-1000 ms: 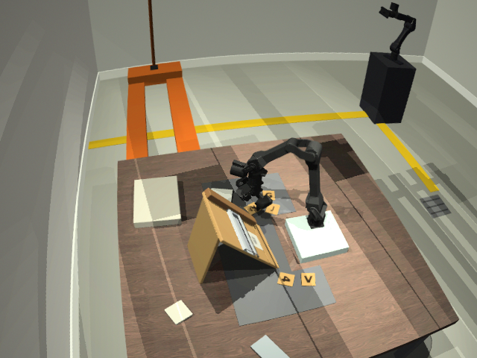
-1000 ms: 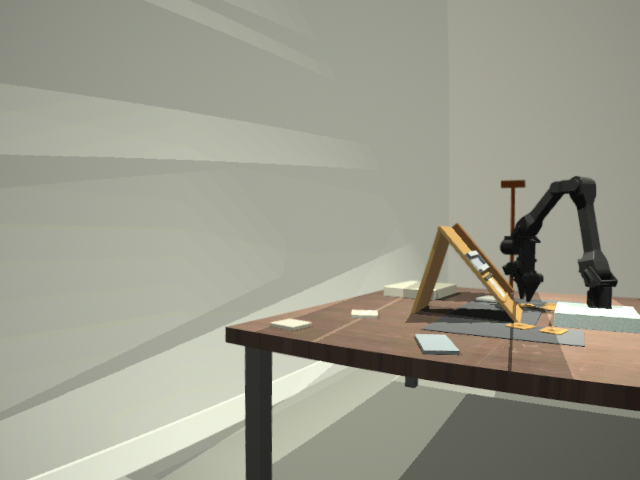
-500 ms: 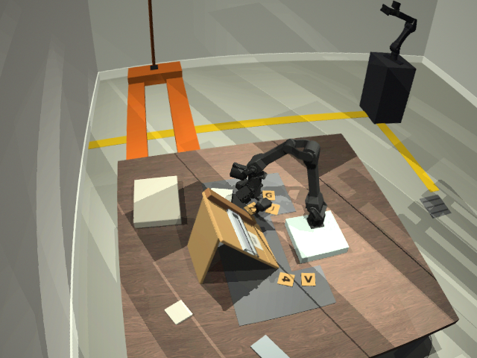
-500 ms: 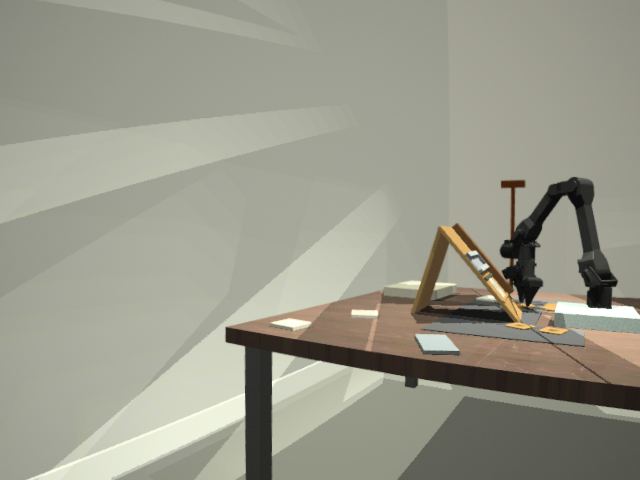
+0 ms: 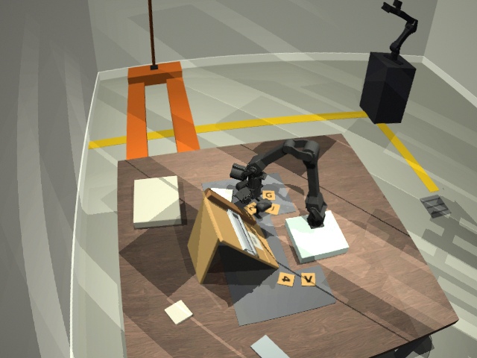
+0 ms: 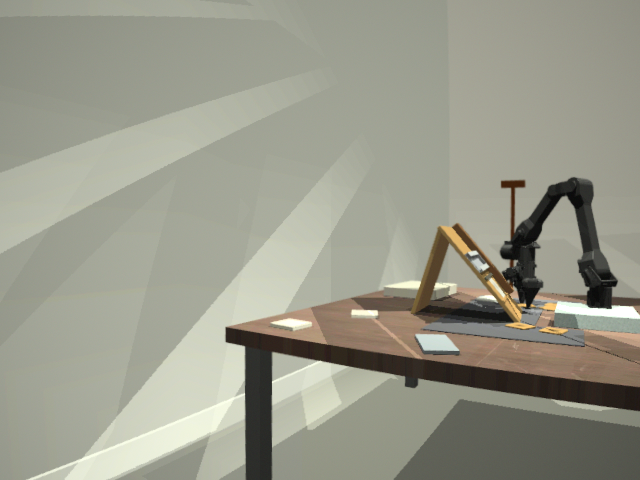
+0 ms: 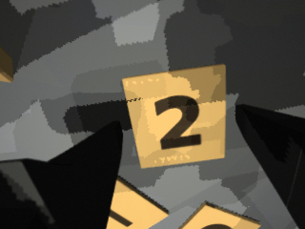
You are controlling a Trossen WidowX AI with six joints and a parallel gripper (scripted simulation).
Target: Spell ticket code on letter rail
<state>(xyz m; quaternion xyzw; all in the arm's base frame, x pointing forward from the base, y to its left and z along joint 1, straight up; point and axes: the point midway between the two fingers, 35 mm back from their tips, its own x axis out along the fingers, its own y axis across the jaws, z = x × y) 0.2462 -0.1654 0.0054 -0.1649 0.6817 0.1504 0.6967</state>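
My gripper (image 5: 257, 212) (image 6: 528, 304) (image 7: 178, 120) is open, pointing down, with its fingers on either side of the 2 tile (image 5: 250, 208) (image 7: 214, 138), which lies flat on the grey mat (image 5: 285, 304). A G tile (image 5: 268, 195) (image 7: 210, 213) and a tile with a single visible stroke (image 5: 273, 209) (image 7: 138, 202) lie close by. A 4 tile (image 5: 286, 279) and a V tile (image 5: 308, 279) lie at the mat's near end. The sloped board (image 5: 265, 252) carries the pale rail (image 5: 242, 233) (image 6: 477, 261) and a white ticket (image 5: 255, 240). The ticket's code is unreadable. No orange tile is visible in the rail.
The board's raised brown strip (image 5: 231, 203) is close beside the gripper. The arm stands on a pale slab (image 5: 320, 242) (image 6: 594, 317). A thick cream block (image 5: 156, 200) lies behind the board. A small cream tile (image 5: 178, 312) and a blue-grey plate (image 5: 269, 347) (image 6: 436, 344) lie nearer the camera.
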